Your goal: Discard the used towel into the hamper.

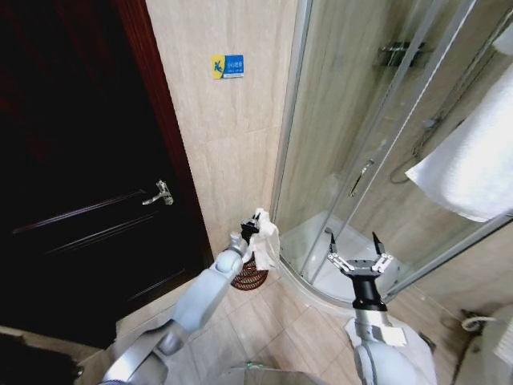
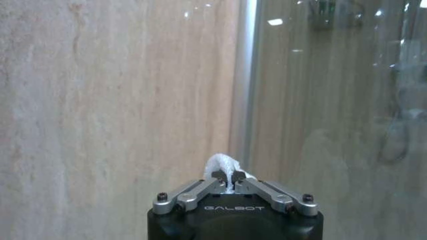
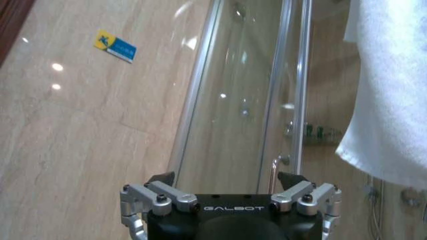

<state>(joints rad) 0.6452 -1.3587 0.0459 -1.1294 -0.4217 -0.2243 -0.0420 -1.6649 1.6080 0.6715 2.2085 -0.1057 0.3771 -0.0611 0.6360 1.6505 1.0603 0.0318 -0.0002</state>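
Note:
My left gripper [image 1: 255, 227] is shut on a white used towel [image 1: 268, 243], which hangs down from it against the beige tiled wall. Right below the towel, on the floor, stands the hamper [image 1: 248, 277], a small dark reddish-brown wire basket partly hidden by my left arm. In the left wrist view the fingers [image 2: 217, 176] pinch a tuft of the towel [image 2: 221, 163], facing the wall. My right gripper [image 1: 353, 243] is held up open with nothing in it, in front of the shower enclosure, apart from the towel.
A dark wooden door [image 1: 72, 176] with a metal handle [image 1: 159, 193] stands to the left. The glass shower enclosure [image 1: 377, 144] with a curved base fills the right. Another white towel [image 1: 473, 160] hangs on the far right. A blue-yellow sign [image 1: 227, 66] is on the wall.

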